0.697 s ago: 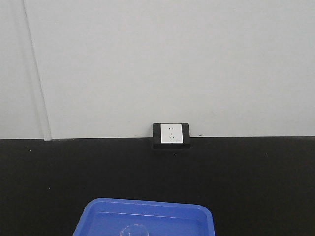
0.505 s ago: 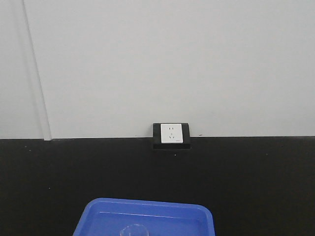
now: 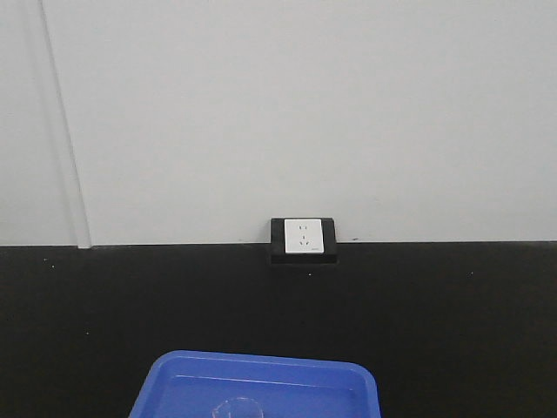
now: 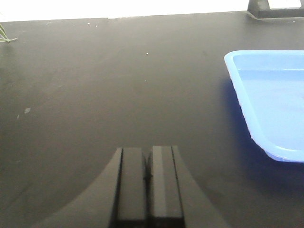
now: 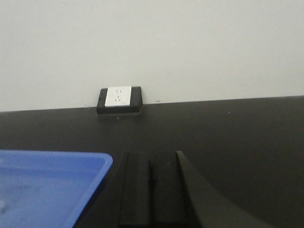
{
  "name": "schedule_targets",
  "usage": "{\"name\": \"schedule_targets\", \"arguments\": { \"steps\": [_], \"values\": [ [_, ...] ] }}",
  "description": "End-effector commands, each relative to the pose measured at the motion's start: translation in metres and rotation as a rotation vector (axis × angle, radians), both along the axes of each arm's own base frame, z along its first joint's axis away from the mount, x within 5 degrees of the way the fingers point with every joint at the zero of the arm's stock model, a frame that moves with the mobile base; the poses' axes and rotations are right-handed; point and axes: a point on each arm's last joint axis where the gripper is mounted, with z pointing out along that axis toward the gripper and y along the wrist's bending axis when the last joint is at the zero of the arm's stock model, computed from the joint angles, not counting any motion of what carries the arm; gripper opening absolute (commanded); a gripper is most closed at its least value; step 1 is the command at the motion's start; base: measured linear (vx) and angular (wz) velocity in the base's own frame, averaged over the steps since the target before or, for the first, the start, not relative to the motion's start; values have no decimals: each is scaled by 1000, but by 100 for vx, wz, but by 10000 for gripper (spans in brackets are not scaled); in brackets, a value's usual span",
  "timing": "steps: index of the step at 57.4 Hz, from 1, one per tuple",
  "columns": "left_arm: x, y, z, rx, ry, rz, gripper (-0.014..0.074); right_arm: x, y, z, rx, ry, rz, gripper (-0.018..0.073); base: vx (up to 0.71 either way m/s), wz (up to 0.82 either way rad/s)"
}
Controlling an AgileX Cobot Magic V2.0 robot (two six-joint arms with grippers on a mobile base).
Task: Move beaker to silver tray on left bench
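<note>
The beaker [image 3: 239, 407] shows only as a clear round rim at the bottom edge of the front view, standing inside a blue tray [image 3: 261, 370]. My left gripper [image 4: 147, 152] is shut and empty, low over the black bench top [image 4: 95, 95], left of the blue tray [image 4: 237, 90]. My right gripper [image 5: 151, 156] is shut and empty too, just right of the blue tray's corner [image 5: 102, 166]. The silver tray is out of view. I cannot tell whether this black top is the left bench.
A white wall socket in a black block [image 3: 302, 237] sits where the bench meets the pale wall [image 3: 305, 113]. The same socket [image 5: 118, 97] appears ahead of my right gripper. A green leaf tip [image 4: 4, 35] pokes in at the far left.
</note>
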Motion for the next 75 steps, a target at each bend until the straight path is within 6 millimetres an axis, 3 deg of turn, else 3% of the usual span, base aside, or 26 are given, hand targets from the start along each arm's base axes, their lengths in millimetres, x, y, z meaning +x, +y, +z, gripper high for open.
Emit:
{"name": "schedule_targets", "arguments": {
  "steps": [1, 8, 15, 25, 38, 55, 65, 75],
  "values": [
    [1, -1, -2, -3, -65, -8, 1, -8, -1, 50, 14, -214, -11, -8, 0, 0],
    [1, -1, -2, -3, -65, -8, 1, -1, -1, 101, 5, -267, -13, -8, 0, 0],
    [1, -1, -2, -3, -65, -9, 1, 25, 2, 144, -44, -240, -17, -8, 0, 0],
    [1, -1, -2, -3, -65, -9, 1, 70, 7, 178, -63, -179, -16, -8, 0, 0],
    [1, -1, -2, -3, -65, -9, 1, 109, 11, 171, -71, -91, -11, -6, 0, 0],
    [1, -1, -2, -3, -65, -9, 1, 116, 11, 167, -69, -67, -10, 75, 0, 0],
    [1, -1, -2, -3, -65, -9, 1, 117, 11, 165, -71, -51, -10, 266, 0, 0],
    [1, -1, -2, -3, -65, -9, 1, 117, 11, 164, -52, -37, -10, 553, 0, 0]
  ]
}}
